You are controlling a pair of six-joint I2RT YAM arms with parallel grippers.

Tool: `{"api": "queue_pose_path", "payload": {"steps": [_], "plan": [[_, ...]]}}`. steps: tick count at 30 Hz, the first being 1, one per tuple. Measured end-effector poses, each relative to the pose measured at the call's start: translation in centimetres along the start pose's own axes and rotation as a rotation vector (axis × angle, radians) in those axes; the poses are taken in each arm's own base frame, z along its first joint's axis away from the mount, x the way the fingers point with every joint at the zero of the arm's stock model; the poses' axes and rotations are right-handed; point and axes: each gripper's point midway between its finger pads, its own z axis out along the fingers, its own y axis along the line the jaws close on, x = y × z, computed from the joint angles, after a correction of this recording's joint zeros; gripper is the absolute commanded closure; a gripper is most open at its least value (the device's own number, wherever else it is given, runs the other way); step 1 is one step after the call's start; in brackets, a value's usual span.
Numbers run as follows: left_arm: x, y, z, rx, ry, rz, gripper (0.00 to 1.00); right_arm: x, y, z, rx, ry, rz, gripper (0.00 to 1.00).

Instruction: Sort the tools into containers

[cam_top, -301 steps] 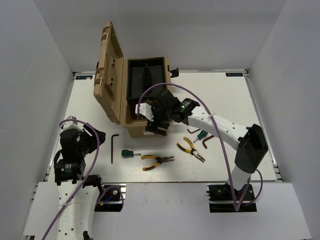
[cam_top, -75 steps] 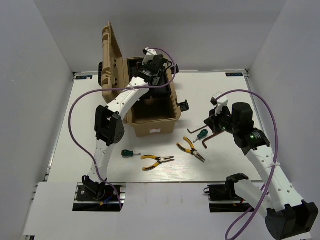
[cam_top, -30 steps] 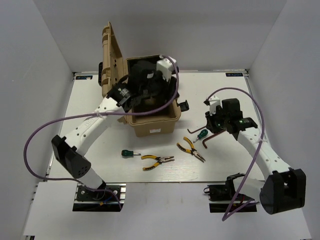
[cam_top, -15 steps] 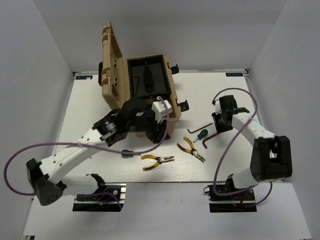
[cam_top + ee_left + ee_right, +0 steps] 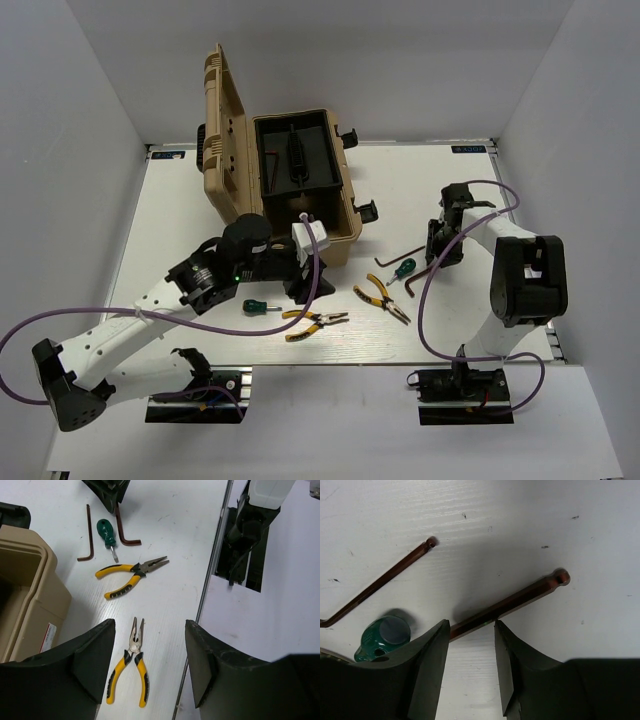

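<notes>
1. Right wrist view: the right gripper (image 5: pixel 470 627) sits low over the table (image 5: pixel 580 525), fingers parted astride a rust-brown hex key (image 5: pixel 512 600) and clasping nothing. The thin bar lies flat, so closing pads may scrape the surface and flick it sideways.
2. A second hex key (image 5: pixel 377 586) and a green-handled screwdriver (image 5: pixel 382 636) lie just beside it. A skewed pinch could nudge them or trap two tools at once.
3. The left gripper (image 5: pixel 149 630) is spread wide and empty above yellow-handled pliers (image 5: pixel 131 672), near the tan toolbox (image 5: pixel 30 595). Caught by one handle, the pliers might swing open and drop.
4. From above, a lone screwdriver (image 5: pixel 255 307) lies beside the left arm's wrist and risks being swept away. Both arms face the same cluster of tools, and reaching together could bring them into contact.
</notes>
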Motion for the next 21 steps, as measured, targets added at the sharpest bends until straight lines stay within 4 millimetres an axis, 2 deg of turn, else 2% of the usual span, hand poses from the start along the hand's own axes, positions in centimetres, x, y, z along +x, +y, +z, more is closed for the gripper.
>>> {"api": "queue_pose_path", "payload": {"steps": [8, 14, 17, 19, 21], "plan": [[0.2, 0.0, 0.2, 0.002, -0.003, 0.010, 0.32, 1.8, 0.0, 0.6, 0.011, 0.035, 0.087, 0.52], [0.3, 0.1, 0.4, 0.000, -0.003, 0.011, 0.32, 1.8, 0.0, 0.7, 0.035, 0.028, 0.148, 0.56], [0.6, 0.2, 0.5, -0.002, 0.000, 0.010, 0.32, 1.8, 0.0, 0.7, 0.050, 0.022, 0.164, 0.68], [0.9, 0.3, 0.6, -0.005, 0.006, 0.006, 0.32, 1.6, 0.0, 0.8, 0.054, 0.014, 0.177, 0.83], [1.0, 0.3, 0.7, -0.007, 0.008, 0.005, 0.32, 1.4, 0.0, 0.9, 0.055, 0.010, 0.191, 0.89]]}}
